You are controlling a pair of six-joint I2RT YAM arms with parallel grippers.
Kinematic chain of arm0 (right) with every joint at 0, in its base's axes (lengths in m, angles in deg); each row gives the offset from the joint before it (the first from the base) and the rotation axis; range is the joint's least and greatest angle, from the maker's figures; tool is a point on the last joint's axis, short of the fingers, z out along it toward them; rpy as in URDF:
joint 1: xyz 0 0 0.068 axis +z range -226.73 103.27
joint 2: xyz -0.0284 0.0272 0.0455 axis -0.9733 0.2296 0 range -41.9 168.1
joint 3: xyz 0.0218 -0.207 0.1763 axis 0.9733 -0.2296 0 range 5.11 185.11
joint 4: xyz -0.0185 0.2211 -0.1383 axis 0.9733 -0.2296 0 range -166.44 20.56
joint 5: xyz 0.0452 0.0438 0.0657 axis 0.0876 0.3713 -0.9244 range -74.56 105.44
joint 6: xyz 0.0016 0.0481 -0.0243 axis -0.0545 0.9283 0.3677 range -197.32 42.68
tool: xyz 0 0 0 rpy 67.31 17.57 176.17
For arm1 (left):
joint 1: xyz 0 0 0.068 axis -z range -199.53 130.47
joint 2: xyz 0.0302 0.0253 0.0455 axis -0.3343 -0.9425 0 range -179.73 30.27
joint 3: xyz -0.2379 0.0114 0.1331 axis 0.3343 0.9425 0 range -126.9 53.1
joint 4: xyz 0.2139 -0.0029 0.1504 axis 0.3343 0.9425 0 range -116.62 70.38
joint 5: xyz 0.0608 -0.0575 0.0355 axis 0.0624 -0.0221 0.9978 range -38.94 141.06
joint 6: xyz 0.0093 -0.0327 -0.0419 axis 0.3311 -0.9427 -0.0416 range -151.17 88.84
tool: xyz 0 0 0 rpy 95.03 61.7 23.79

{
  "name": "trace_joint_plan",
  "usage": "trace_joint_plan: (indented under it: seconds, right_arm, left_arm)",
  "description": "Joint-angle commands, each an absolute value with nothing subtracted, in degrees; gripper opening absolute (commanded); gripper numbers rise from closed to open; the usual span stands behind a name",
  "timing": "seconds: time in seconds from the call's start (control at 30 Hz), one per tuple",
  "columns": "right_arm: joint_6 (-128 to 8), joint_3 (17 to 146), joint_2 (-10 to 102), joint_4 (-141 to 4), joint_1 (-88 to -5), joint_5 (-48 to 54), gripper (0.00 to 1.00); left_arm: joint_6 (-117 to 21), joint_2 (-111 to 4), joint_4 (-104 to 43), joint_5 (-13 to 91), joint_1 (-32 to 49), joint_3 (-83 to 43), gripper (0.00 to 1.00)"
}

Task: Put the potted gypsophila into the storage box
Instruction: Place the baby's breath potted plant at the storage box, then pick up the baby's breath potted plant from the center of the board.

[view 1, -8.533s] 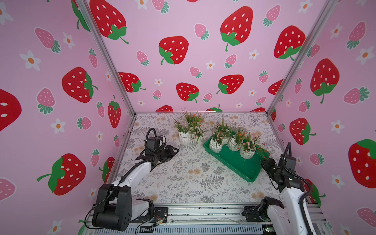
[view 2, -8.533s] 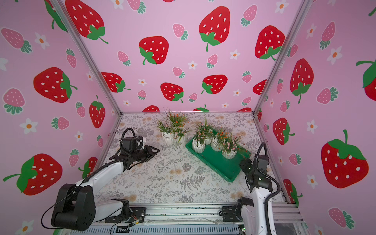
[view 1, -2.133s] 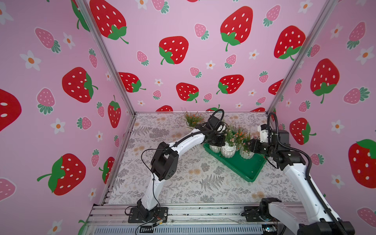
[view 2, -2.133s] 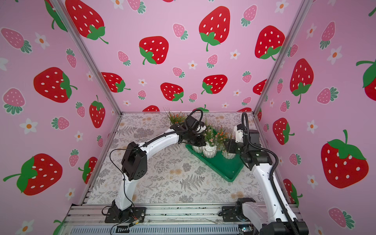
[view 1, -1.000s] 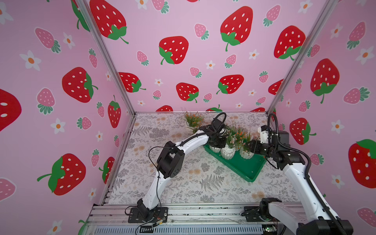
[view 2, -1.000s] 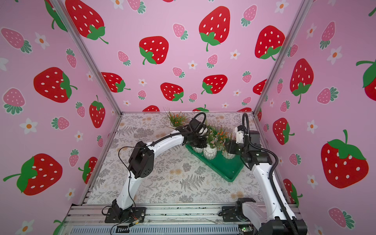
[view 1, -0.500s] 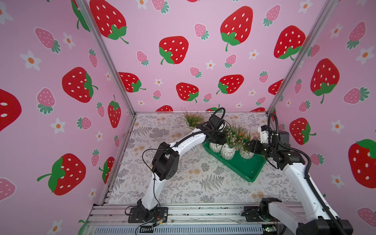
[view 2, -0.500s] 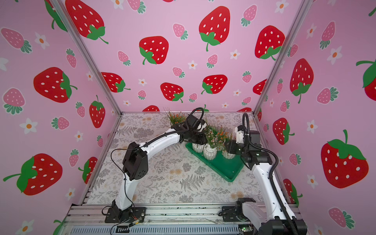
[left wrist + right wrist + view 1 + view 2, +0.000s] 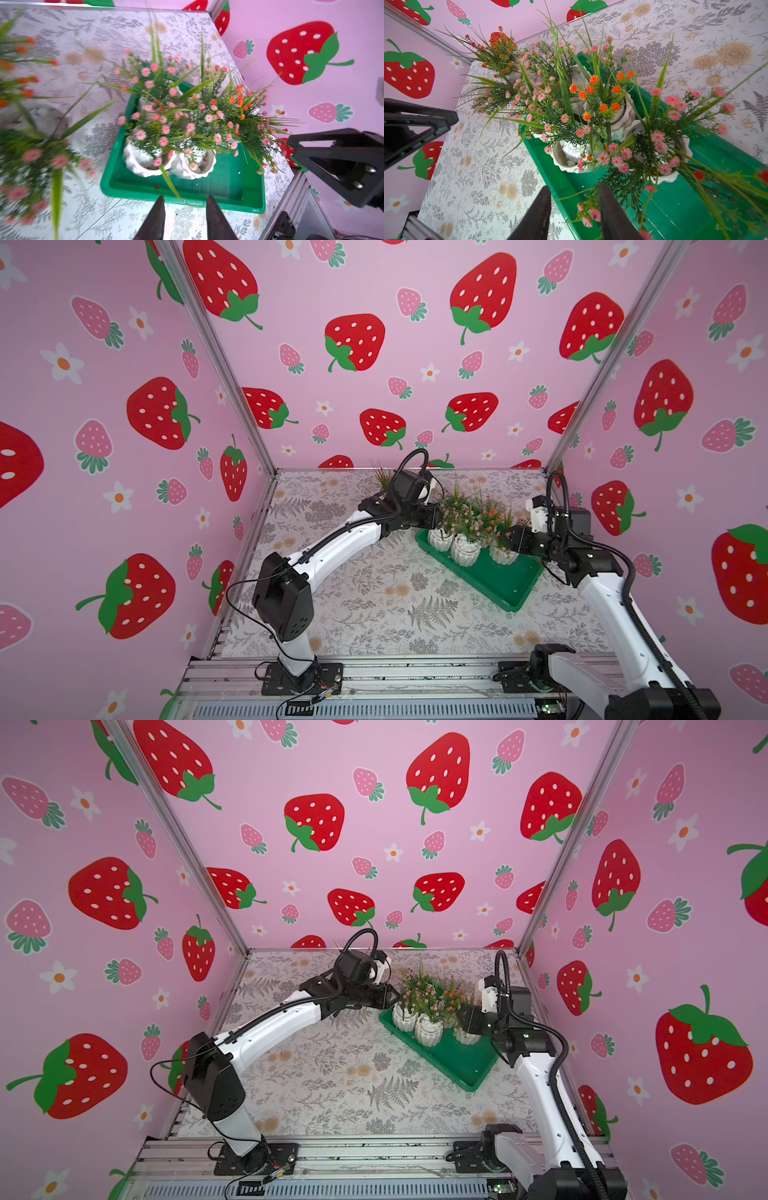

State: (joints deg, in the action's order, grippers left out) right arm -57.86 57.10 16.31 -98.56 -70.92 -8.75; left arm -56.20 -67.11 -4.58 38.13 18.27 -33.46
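The green storage box point(image 9: 508, 585) point(image 9: 466, 1067) lies at the right of the table and holds several white pots of potted gypsophila point(image 9: 441, 540) point(image 9: 145, 161) point(image 9: 566, 158) with pink and orange blooms, crowded at its far end. My left gripper point(image 9: 433, 517) point(image 9: 185, 200) hovers open just outside the box's far left corner; only a leaf tip lies between its fingers. At the box's right side, my right gripper point(image 9: 509, 537) point(image 9: 574, 188) is open above the rim, with loose pink sprigs between its fingers and no pot gripped.
Another white pot point(image 9: 512, 77) with orange flowers stands on the table to the left of the box, near the back wall; its grass point(image 9: 380, 477) shows behind the left arm. Pink walls enclose three sides. The near half of the box floor point(image 9: 228, 182) is bare.
My left jaws have moved across to the box's far left corner, and that gripper has risen a good way. The right arm has risen too; its jaws narrowed a little.
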Motion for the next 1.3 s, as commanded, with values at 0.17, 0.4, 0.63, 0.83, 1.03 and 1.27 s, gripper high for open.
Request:
trace_joint_plan:
  seconds: [0.17, 0.4, 0.63, 0.83, 1.03, 1.27]
  right_arm:
    - [-58.25, 57.65, 18.34, -96.18, -70.33, -11.98, 0.41]
    - [-58.96, 59.33, 21.13, -95.48, -66.73, -11.05, 0.4]
    - [-59.06, 60.04, 22.35, -94.57, -64.86, -9.45, 0.4]
    - [-59.14, 59.81, 22.97, -93.96, -64.51, -8.96, 0.4]
    - [-59.53, 59.95, 23.44, -94.18, -64.44, -7.83, 0.4]
    - [-59.83, 60.09, 24.81, -93.61, -64.5, -7.9, 0.4]
  left_arm:
    - [-63.25, -59.71, -8.91, 39.59, 6.43, -21.99, 0.4]
    - [-65.64, -63.37, -10.49, 38.66, -1.27, -19.91, 0.4]
    - [-66.6, -74.41, -10.11, 34.71, -4.53, -27.1, 0.39]
    - [-67.8, -83.31, -12.58, 29.25, -4.5, -34.17, 0.39]
    - [-68.83, -88.85, -13.0, 27.25, -4.36, -39.85, 0.39]
    - [-67.71, -91.2, -11.94, 26.5, -2.26, -42.43, 0.38]
